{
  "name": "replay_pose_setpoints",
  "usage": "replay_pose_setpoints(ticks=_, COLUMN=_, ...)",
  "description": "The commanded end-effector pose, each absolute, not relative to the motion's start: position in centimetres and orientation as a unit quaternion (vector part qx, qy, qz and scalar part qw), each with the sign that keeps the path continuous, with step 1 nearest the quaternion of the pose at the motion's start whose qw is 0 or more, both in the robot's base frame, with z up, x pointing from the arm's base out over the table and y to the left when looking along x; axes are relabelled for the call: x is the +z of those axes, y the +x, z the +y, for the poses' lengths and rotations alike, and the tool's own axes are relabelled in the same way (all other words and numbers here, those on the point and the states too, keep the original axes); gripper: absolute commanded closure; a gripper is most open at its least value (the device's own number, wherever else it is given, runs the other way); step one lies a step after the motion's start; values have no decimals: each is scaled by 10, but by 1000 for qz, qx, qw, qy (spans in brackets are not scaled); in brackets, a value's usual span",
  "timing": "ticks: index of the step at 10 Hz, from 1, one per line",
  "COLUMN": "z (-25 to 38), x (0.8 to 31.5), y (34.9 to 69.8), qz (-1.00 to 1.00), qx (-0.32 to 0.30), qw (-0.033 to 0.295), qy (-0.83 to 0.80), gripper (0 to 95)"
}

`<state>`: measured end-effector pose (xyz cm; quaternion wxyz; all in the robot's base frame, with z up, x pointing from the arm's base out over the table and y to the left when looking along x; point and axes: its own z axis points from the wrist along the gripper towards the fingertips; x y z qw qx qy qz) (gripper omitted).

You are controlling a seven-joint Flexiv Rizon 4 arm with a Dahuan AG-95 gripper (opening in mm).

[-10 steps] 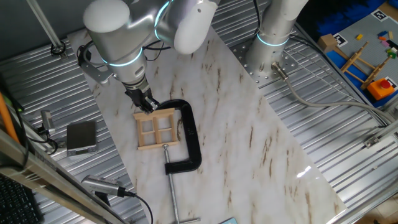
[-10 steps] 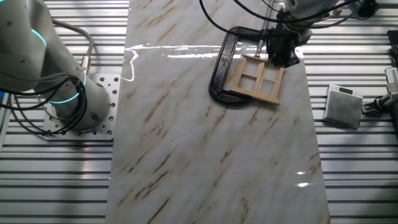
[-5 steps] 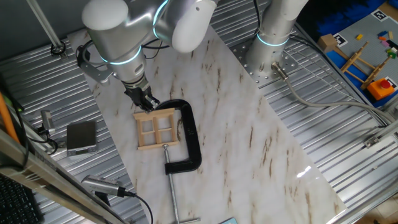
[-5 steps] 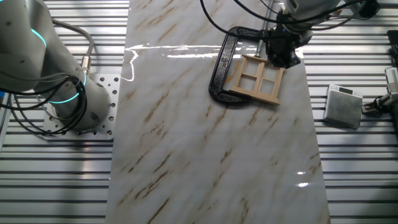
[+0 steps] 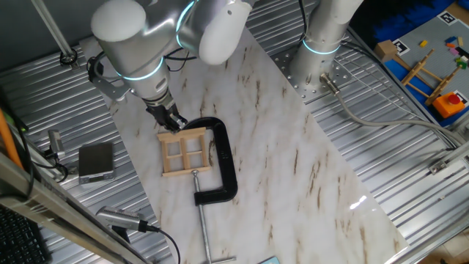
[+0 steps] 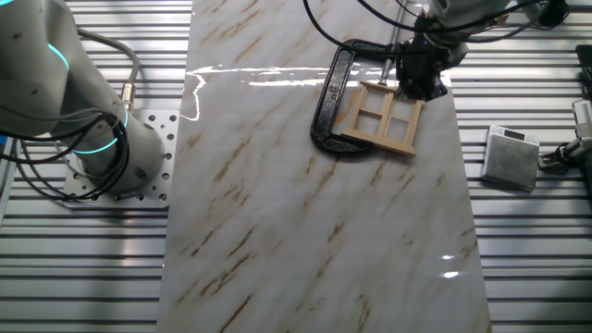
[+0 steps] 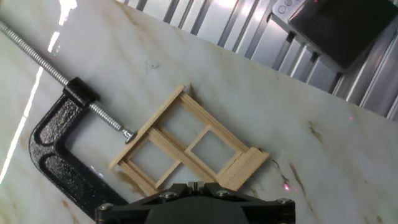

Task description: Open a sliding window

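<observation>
One fixed view
- Window: the small, square, light-wood sliding window with four panes is seen flat on the white marble-patterned tabletop, held in the black metal C-clamp whose screw points toward the near edge.
- Gripper: the black two-finger gripper is placed at the window's far edge, well above it; whether the fingers are spread or pressed together cannot be told here.
- Risk: if the push is taken against the outer frame and not the sliding sash, the whole window is judged likely to twist in the clamp.
- Writing: none can be read; black-and-white marker squares are seen on a grey board at the far right, too small to decode.

The other fixed view
- Window: it is shown beside the clamp's curved body, near the table's corner, with the gripper covering one corner of it.
- Risk: a slip off the thin wood is judged possible, since only a narrow edge is offered to the fingers.
- Writing: a small raised marking is visible on the clamp's body, too blurred to read.

Hand view
- Window: it is seen tilted, directly ahead of the dark hand housing; the fingertips are hidden, so the hand's state cannot be told.
- Risk: the clamp's screw tip is pressed on one side of the frame, so binding of the sash is judged possible.
- Writing: none can be read on the grey metal box beyond the table.
</observation>
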<state>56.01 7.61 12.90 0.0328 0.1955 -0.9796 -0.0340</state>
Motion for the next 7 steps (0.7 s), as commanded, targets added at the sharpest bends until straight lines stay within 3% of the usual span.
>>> replay_pose_setpoints(ticks=1, z=89, x=117, y=558, qz=-981, qx=-31, qw=27, qy=188, gripper=950)
replay_pose_setpoints(ticks=7, z=117, x=88, y=568, qz=-987, qx=-29, qw=20, qy=159, gripper=950)
